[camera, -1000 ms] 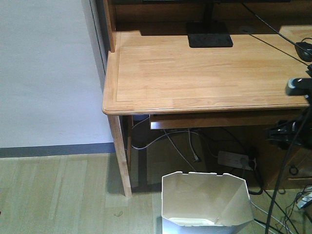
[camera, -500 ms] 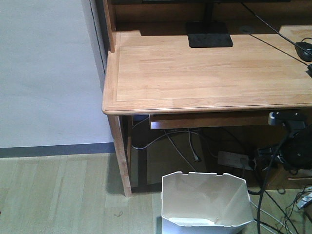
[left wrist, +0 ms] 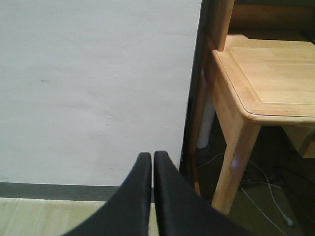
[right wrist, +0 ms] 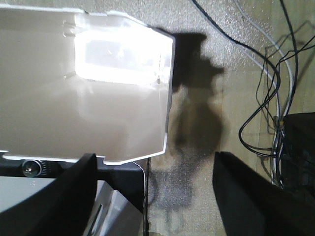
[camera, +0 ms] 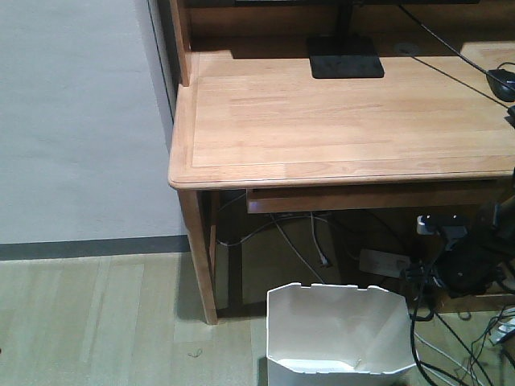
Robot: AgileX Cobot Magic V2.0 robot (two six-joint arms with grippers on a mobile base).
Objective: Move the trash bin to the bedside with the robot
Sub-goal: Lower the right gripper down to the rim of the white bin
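The white trash bin (camera: 338,330) stands on the floor in front of the wooden desk, at the bottom of the front view. It also shows from above in the right wrist view (right wrist: 83,98), open and empty. My right gripper (right wrist: 153,162) is open and hangs over the floor just past the bin's right rim, with one finger (right wrist: 78,182) over the rim's edge. The right arm (camera: 459,261) is low beside the bin's right side. My left gripper (left wrist: 152,158) is shut on nothing and points at the white wall. The bed is out of view.
The light wooden desk (camera: 338,121) carries a monitor stand (camera: 346,58). Its front leg (camera: 199,257) is left of the bin. Cables and a power strip (camera: 386,261) lie under the desk. More cables (right wrist: 270,98) run over the floor right of the bin.
My right arm has come down from the height of the desk edge to just beside the bin's right rim. The bin and the left gripper have not moved.
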